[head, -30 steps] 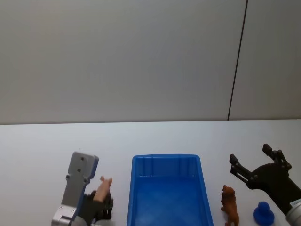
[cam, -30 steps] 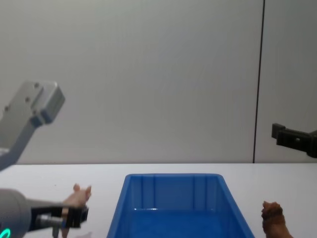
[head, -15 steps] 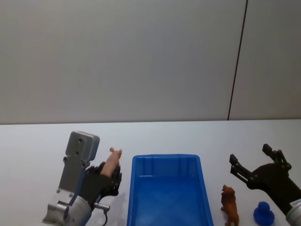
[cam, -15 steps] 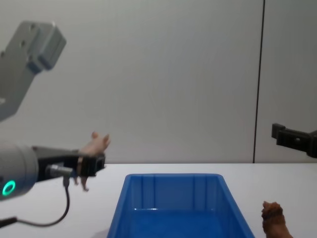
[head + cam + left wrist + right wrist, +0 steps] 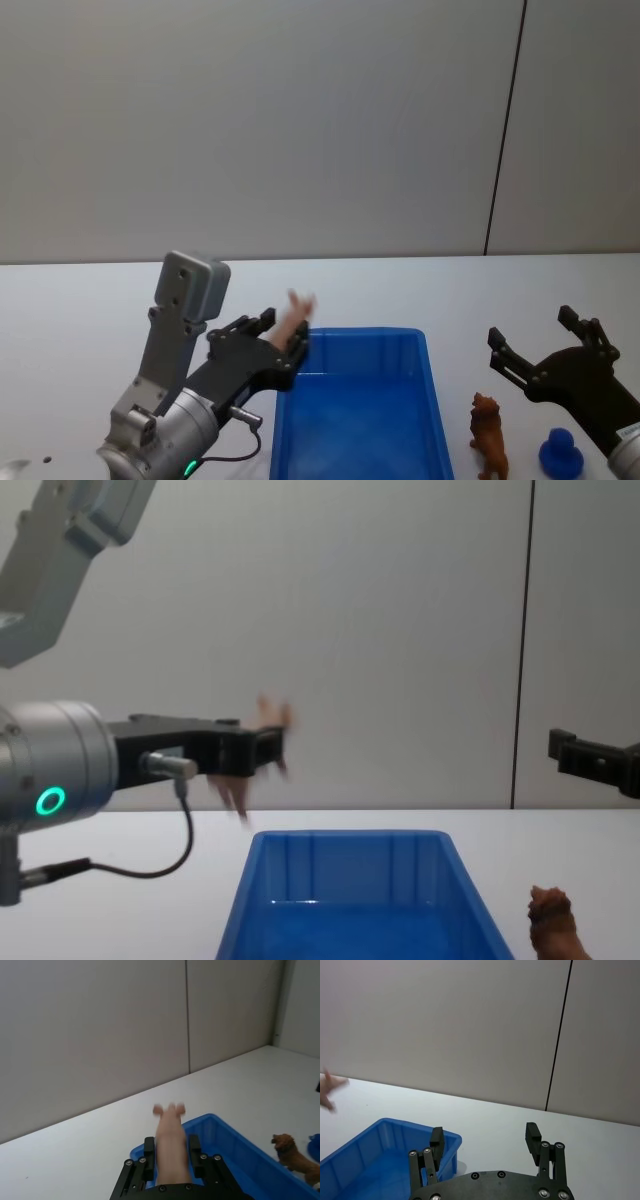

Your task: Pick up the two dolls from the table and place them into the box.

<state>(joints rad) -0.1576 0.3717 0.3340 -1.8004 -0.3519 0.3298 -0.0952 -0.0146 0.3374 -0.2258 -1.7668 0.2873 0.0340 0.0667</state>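
At six o'clock of the head view, on the white surface (image 5: 80, 300), the blue box (image 5: 350, 334) stands open with neither doll in it yet, so both drops are judged to be ahead. The left tool (image 5: 282, 335) hangs in the air at the box's eleven o'clock corner, its fingers starting to open around the body of the pink doll (image 5: 294, 312), which juts well out past the fingertips and sits above the rim rather than over the middle of the floor. A release from here could land the doll on the rim or just outside it, letting it tumble onto the surface at nine o'clock of the box. With the fingers loosening on the smooth body, it could also slide free during a quick swing. The right tool (image 5: 532, 328) hovers at three o'clock of the box, fingers spread wide and holding nothing, well above the brown doll (image 5: 489, 435) and off to its side. That doll stands upright on the surface, near the box wall. A descent slightly off line could tip it over, or pinch the dark-blue object (image 5: 561, 452) at its four o'clock instead.
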